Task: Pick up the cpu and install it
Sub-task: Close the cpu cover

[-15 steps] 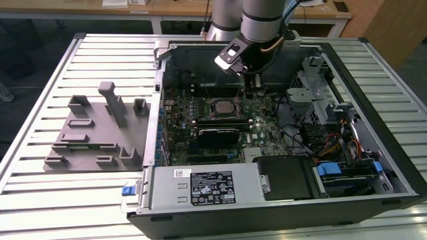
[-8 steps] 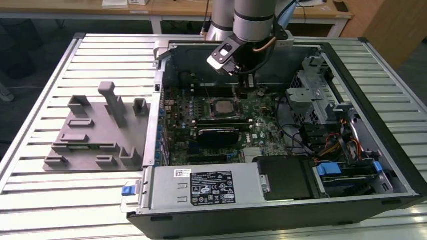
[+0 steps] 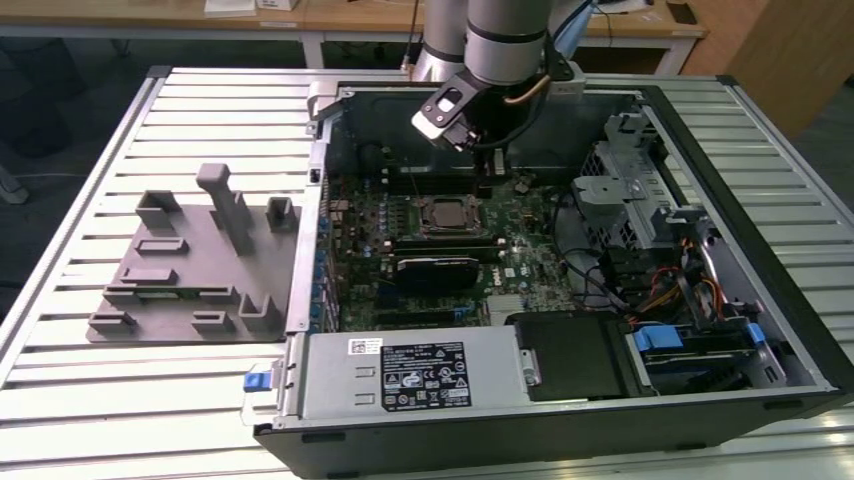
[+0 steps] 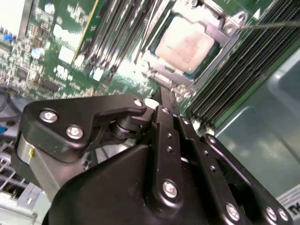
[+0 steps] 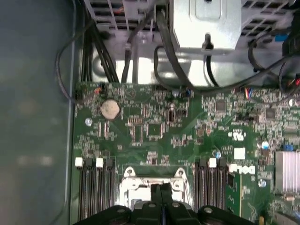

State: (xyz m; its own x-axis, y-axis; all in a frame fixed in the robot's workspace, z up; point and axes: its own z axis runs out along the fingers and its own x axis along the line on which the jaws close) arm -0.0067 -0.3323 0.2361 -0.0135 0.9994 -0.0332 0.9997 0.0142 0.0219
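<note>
Black gripper (image 5: pixel 161 191) fingers pressed together, empty — arm upright, tips near shiny silver-grey square cpu (image 4: pixel 185 43) seated in metal-framed socket (image 4: pixel 228 24).

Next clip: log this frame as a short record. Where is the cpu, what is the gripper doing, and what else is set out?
cpu: seated in the socket, silver top up
gripper: shut, holding nothing, above the motherboard near the socket, not touching the cpu
computer case: open, lying on the slatted table
fixture tray: grey, to the exterior view's left of the case
</note>
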